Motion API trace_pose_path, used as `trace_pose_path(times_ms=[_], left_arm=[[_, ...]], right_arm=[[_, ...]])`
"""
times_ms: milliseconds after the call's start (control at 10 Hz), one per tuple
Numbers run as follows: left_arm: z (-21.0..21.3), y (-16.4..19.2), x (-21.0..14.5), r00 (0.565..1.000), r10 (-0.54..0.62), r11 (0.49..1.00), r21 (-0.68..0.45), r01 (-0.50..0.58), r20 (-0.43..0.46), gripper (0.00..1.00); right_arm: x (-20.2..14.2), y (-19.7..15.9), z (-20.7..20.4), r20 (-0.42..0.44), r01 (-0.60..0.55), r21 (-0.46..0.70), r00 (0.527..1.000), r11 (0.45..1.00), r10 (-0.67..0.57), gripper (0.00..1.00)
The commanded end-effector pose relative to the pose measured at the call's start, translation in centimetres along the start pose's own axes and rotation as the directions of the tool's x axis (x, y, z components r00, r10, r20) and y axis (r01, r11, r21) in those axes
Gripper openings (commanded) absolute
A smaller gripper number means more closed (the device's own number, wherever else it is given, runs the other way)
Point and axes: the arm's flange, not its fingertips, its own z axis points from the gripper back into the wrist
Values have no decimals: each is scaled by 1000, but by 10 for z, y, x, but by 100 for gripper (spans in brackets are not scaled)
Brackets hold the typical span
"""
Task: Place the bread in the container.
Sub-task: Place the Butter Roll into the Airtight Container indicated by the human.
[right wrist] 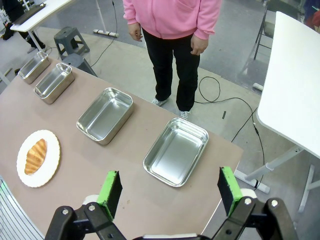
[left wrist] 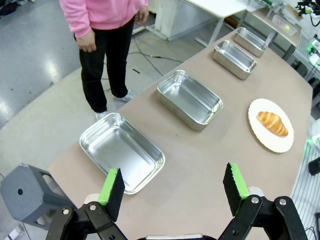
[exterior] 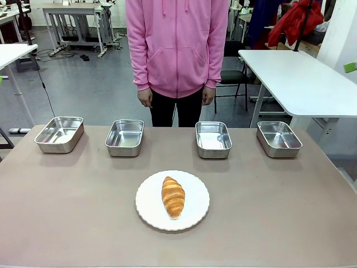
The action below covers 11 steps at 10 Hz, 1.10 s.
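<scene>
A golden-brown croissant (exterior: pixel 173 196) lies on a round white plate (exterior: pixel 148 209) near the table's front middle. Four steel pans stand in a row behind it: far left (exterior: pixel 59 134), middle left (exterior: pixel 124 137), middle right (exterior: pixel 213 139) and far right (exterior: pixel 279 138), all with nothing inside. My left gripper (left wrist: pixel 174 192) is open, high in front of the table's left end, facing the nearest pan (left wrist: pixel 122 151), with the croissant (left wrist: pixel 272 123) far off. My right gripper (right wrist: pixel 170 190) is open high in front of the right end, facing a pan (right wrist: pixel 176 151); the croissant (right wrist: pixel 35 156) lies at left.
A person in a pink hoodie (exterior: pixel 177 44) stands at the far side, hands (exterior: pixel 145 98) hanging down, away from the table. A white table (exterior: pixel 301 78) stands at the back right. Bare tabletop surrounds the plate.
</scene>
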Motion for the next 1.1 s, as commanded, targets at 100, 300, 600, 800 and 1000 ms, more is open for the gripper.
trace_pose_path(times_ms=[100, 300, 600, 800, 1000], left_arm=[[0, 0, -2, 1000, -15, 1000, -1, 15, -3, 100], [0, 0, -2, 1000, -15, 1000, -1, 15, -3, 100], [0, 0, -2, 1000, -15, 1000, -1, 15, -3, 100], [0, 0, -2, 1000, -15, 1000, -1, 15, -3, 100], [0, 0, -2, 1000, -15, 1000, -1, 15, -3, 100]], right_arm=[[0, -1, -1, 17, -10, 12, 1000, 1000, 10, 100], [0, -1, -1, 17, -10, 12, 1000, 1000, 10, 100], [0, -1, -1, 17, -10, 12, 1000, 1000, 10, 100], [0, -1, -1, 17, -10, 12, 1000, 1000, 10, 100], [0, -1, -1, 17, -10, 12, 1000, 1000, 10, 100]])
